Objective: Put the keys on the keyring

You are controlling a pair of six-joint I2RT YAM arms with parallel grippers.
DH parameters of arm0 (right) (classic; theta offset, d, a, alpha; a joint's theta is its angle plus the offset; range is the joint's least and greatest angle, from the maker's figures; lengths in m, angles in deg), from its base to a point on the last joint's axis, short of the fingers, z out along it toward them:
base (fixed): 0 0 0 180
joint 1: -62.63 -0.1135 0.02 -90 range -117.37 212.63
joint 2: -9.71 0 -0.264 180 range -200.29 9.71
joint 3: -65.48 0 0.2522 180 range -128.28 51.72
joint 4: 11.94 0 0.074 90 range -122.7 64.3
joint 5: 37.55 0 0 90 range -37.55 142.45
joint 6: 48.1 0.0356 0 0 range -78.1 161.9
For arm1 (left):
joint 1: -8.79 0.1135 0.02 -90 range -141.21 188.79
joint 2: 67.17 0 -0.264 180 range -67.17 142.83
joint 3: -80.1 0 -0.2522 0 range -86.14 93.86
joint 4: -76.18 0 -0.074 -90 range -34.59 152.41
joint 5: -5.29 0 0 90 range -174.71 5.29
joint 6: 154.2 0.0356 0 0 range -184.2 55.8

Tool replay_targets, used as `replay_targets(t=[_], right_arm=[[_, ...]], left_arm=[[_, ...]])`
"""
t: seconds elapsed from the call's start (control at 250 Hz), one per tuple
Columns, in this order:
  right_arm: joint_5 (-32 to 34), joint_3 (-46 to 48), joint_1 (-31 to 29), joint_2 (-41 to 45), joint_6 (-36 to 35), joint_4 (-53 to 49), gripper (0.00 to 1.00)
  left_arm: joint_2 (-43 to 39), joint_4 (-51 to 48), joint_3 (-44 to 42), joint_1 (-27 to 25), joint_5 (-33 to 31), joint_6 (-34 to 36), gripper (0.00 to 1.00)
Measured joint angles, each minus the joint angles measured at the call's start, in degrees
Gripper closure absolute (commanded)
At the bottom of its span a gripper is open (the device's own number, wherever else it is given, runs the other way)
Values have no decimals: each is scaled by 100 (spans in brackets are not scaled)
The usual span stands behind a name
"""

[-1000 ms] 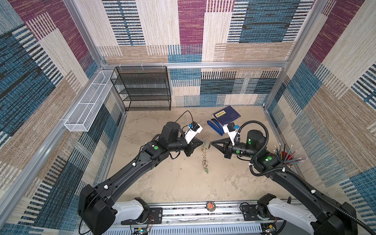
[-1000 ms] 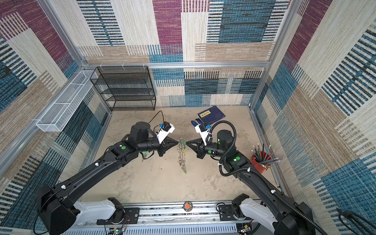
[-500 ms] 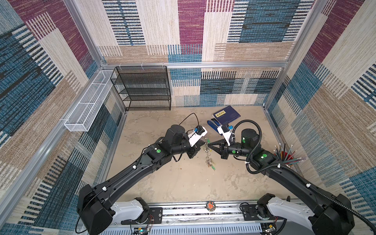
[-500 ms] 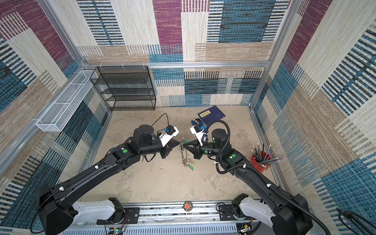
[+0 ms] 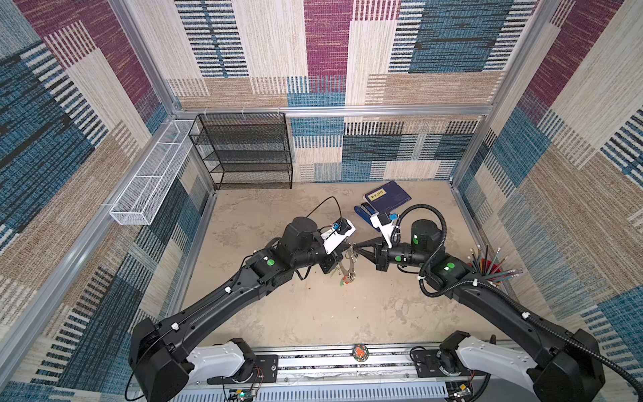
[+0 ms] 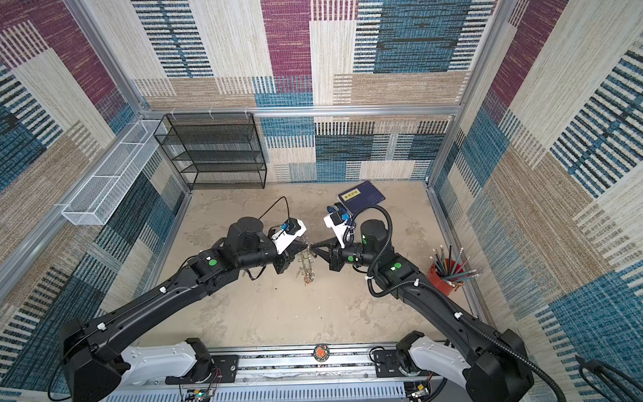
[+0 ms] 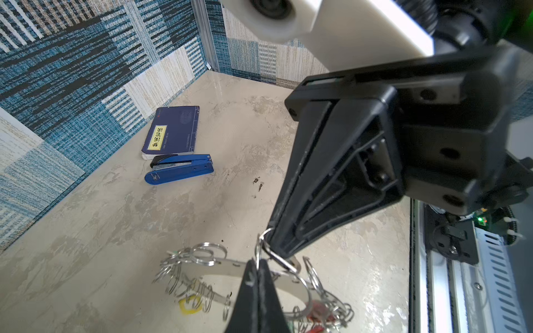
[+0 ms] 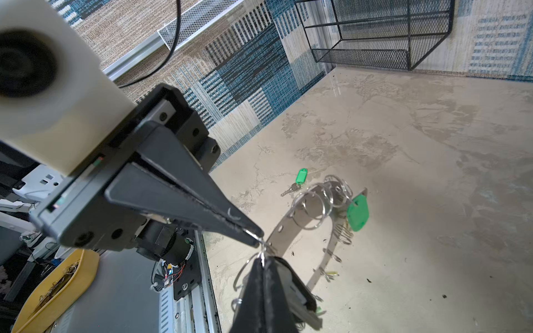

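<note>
The keyring (image 5: 348, 268) (image 6: 307, 267), a flat grey metal band rimmed with silver split rings and coloured tags, hangs in the air between both arms. My left gripper (image 7: 257, 263) (image 5: 348, 247) is shut on a split ring at its upper rim. Tip to tip with it, my right gripper (image 8: 264, 261) (image 5: 359, 246) is shut on a thin ring there. A key with a black tag (image 8: 291, 285) hangs against the right fingers. A key with a green tag (image 8: 300, 179) lies on the table under the left arm. A larger green tag (image 8: 357, 212) dangles from the band.
A blue stapler (image 7: 180, 168) and a dark blue book (image 7: 173, 131) lie behind the grippers. A red cup of pencils (image 5: 487, 269) stands at the right wall. A black mesh shelf (image 5: 243, 153) and a white wire basket (image 5: 149, 181) sit at the back left.
Both grippers stay shut and joined at the tips, near the same spot. The hanging keyring has swung right and then back left. The left wrist has shifted slightly.
</note>
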Motion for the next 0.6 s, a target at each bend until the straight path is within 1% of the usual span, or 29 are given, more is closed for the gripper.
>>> replay_targets(t=[0.6], right_arm=[[243, 55, -11, -37, 343, 107, 100]], left_arm=[[-76, 107, -87, -90, -184, 42, 100]])
